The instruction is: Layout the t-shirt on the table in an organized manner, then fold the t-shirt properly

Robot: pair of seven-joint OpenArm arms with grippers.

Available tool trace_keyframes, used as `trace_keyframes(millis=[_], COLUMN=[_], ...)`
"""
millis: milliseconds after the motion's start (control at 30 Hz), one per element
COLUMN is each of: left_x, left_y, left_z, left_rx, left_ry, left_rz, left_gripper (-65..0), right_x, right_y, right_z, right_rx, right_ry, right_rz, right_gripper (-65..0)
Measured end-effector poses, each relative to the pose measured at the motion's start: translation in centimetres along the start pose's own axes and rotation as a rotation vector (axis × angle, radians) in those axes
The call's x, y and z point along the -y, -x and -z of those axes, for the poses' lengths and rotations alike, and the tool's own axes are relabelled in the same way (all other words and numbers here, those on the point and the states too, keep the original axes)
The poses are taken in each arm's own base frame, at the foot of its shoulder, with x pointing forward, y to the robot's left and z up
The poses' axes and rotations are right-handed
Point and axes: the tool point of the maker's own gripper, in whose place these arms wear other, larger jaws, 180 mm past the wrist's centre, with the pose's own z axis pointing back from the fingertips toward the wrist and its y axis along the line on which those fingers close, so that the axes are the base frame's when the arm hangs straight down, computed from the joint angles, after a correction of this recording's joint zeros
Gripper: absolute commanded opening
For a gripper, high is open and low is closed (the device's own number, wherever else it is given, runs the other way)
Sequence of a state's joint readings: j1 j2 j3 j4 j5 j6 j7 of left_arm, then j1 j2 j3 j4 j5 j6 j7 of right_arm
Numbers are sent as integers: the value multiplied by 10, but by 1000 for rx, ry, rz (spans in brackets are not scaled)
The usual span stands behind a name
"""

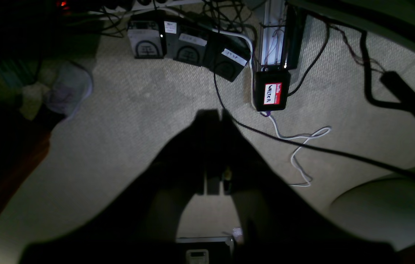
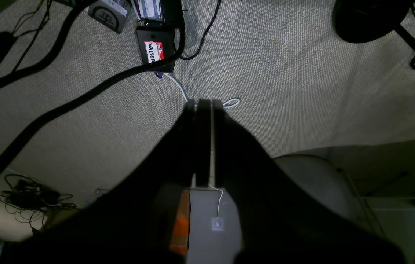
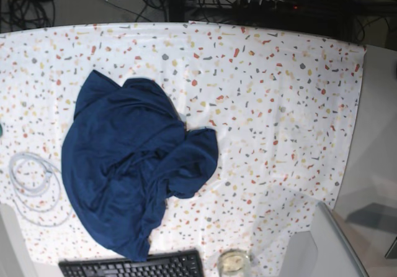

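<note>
Both our left gripper (image 1: pixel 214 115) and right gripper (image 2: pixel 203 104) are clenched empty. Reaching for the crumpled t-shirt (image 3: pixel 133 168), we risk snagging the cable (image 3: pixel 31 181) or nudging the keyboard (image 3: pixel 133 266).

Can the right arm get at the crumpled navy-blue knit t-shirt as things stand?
Probably yes. The crumpled navy-blue knit t-shirt lies uncovered on the speckled white table, on the base view's left, the right arm's side. The right end effector, shut, hangs off the table over carpet, so it must swing in first.
</note>
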State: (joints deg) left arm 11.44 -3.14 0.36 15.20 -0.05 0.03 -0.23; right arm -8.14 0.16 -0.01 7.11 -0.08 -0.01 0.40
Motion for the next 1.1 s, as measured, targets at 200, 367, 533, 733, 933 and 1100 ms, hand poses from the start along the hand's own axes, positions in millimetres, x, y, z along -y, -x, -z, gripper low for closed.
trace_keyframes(millis=[200,367,533,733,933,1100], left_x=[0,3,1,0,0,0], left_y=[0,0,2,10,9,10], left_z=[0,0,0,-1,-1,-1], left_rx=[-1,0,0,-14,-13,-13], left_ry=[-2,4,2,1,0,0], left_rz=[3,3,4,6,6,6], left_gripper=[-650,-650,-650,-650,-650,-650], right_x=[0,0,0,0,0,0], right_y=[0,0,1,1,1,3], right_z=[0,0,0,0,0,0], right_rx=[0,0,-2,-2,-3,-3], right_ry=[0,0,0,0,0,0], right_rz=[0,0,0,0,0,1], right_gripper=[-648,-648,-648,-648,-648,-648])
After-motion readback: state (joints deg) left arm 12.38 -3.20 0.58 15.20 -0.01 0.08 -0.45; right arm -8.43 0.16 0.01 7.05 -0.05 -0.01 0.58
